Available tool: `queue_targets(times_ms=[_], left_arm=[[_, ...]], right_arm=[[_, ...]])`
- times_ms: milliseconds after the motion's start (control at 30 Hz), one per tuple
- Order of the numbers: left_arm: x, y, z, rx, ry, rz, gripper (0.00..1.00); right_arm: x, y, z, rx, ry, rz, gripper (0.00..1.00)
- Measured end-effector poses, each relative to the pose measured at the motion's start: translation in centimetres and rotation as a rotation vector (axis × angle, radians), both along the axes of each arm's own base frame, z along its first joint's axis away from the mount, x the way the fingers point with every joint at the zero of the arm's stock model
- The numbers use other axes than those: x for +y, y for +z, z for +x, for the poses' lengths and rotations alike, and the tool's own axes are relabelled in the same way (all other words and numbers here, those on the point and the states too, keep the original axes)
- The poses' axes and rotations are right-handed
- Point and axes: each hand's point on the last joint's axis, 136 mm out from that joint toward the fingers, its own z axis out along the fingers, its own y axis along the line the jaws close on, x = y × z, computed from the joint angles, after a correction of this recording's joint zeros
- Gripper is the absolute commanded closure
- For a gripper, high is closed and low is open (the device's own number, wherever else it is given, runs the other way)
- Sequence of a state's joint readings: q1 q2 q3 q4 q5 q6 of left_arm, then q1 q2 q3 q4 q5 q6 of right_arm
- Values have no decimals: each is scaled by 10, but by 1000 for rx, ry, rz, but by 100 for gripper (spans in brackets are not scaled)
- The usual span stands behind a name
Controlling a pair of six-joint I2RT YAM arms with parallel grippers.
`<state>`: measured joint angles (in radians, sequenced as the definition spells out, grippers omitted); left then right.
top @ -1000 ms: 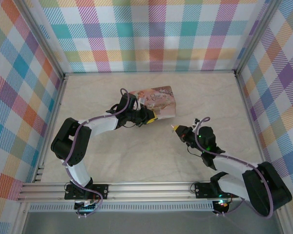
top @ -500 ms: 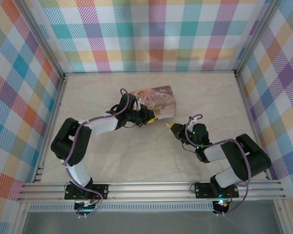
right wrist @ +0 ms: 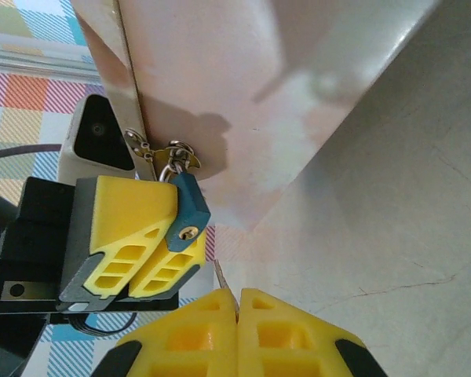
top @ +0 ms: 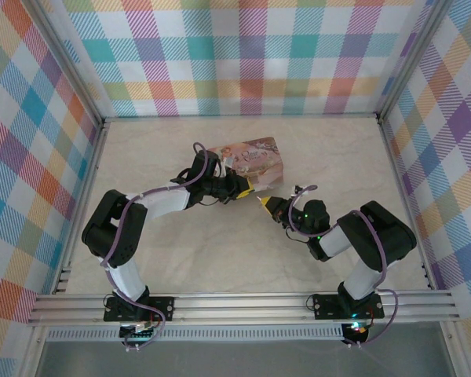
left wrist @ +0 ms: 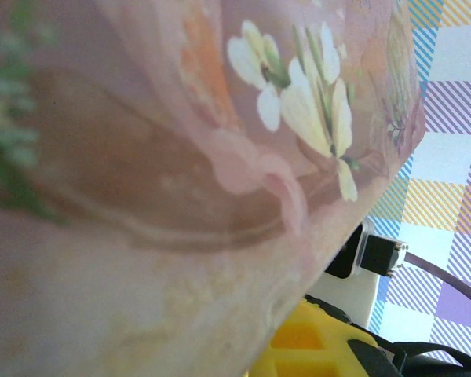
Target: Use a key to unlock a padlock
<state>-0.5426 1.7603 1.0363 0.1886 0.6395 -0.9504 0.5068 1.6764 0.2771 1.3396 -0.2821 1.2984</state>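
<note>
My left gripper (right wrist: 185, 232) pinches the padlock (right wrist: 190, 206) on the pink tin (right wrist: 243, 102). My right gripper (right wrist: 237, 295) clamps the key (right wrist: 218, 276) just beside it.

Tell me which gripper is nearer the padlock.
Left. The left gripper grips the padlock itself at the tin's clasp; the right gripper, pinching the key, is a short gap away.

No numbers or brand marks are showing legibly anywhere; the pink tin (top: 259, 155) is carrying script lettering and flower pictures.

One padlock (right wrist: 190, 208), one key (right wrist: 217, 275), one tin (right wrist: 243, 94)
</note>
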Motion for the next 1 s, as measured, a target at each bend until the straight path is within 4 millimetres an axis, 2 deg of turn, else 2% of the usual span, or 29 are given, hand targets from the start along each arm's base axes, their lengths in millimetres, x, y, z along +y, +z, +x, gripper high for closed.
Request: queue_targets(times_ms=[267,633,1000], left_arm=[[-1,1,1,-5,3,-8,90],[-1,1,0,-2,4,-15,90],[-1,0,0,5,7,-17,90]], right_arm=[[9,15,6,-39,12,26,100],[14,22,8,-53,26,38,100],[18,15,7,-30,35,37,100]])
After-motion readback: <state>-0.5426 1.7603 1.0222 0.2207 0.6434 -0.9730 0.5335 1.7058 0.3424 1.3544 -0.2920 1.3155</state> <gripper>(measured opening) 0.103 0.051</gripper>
